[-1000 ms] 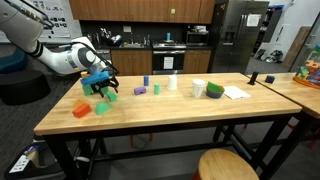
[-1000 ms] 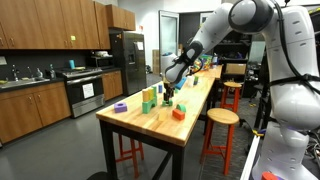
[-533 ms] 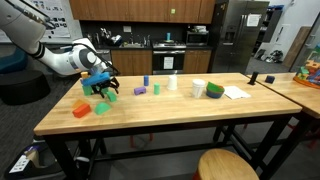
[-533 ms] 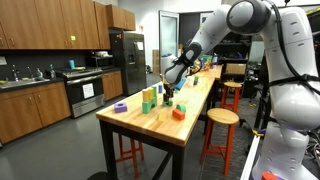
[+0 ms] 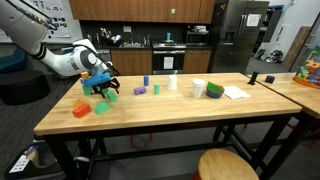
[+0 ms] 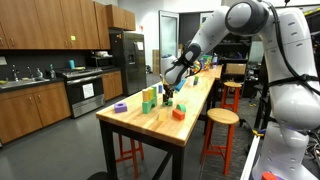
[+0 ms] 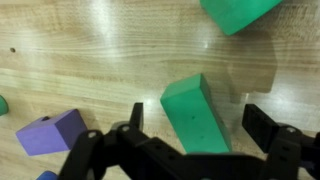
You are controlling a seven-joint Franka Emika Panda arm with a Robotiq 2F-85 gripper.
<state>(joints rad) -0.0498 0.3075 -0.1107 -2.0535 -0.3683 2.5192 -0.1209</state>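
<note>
Hovering above green block (image 7: pixel 197 118) on bench (image 5: pixel 200 112): gripper (image 5: pixel 104 88) empty, fingers (image 7: pixel 266 126) spread wide. Approach step, likely. Next calls for squaring to skewed block, then straight descent.

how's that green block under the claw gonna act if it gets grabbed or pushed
The green block has flat faces and crisp edges, so it's probably stiff and won't roll. Lying flat on the glossy wooden table, it would likely slide when pushed. It sits skewed under the open claw, so closing might twist it first.
</note>
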